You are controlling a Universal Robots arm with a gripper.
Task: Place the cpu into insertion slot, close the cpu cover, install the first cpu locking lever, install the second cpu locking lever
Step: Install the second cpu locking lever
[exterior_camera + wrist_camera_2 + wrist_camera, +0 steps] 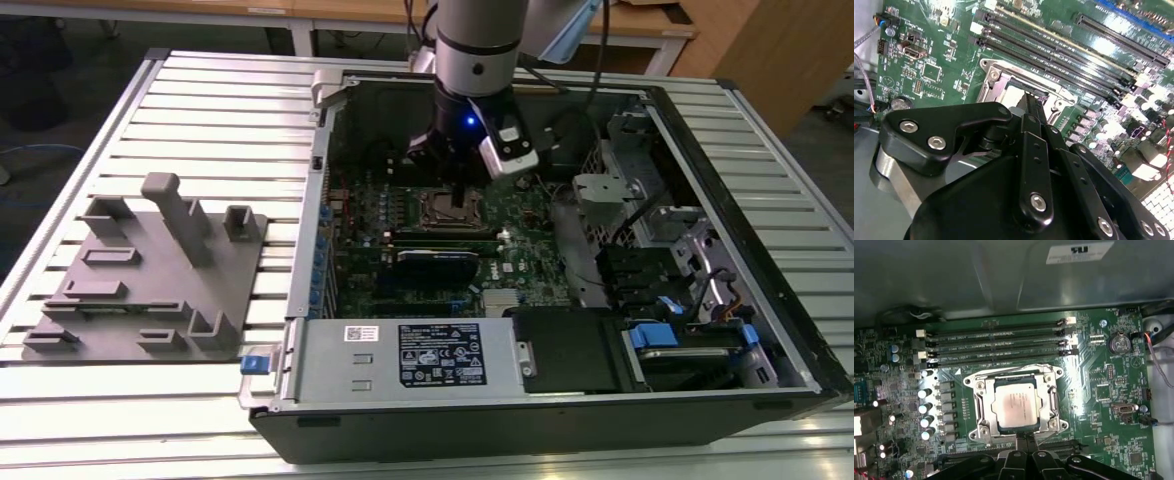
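Silver chip (1016, 406) seated in its socket (985, 412), cover (1049, 374) closed around it.
One chip, one socket, one cover; four long black slots lie just beyond. The gripper (1026, 440) hovers at the socket's near edge, fingers together on nothing, chip straight ahead of its tips.

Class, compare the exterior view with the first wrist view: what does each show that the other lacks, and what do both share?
Exterior view alone: the whole open computer case on a slatted table, a grey fixture plate at that view's left, the arm reaching down into the case, and the power supply along the case's near side.
First wrist view alone: the cpu seated in the insertion slot with the cpu cover framing it, and a coin battery.
Both share the green board and the pincer at the slot.
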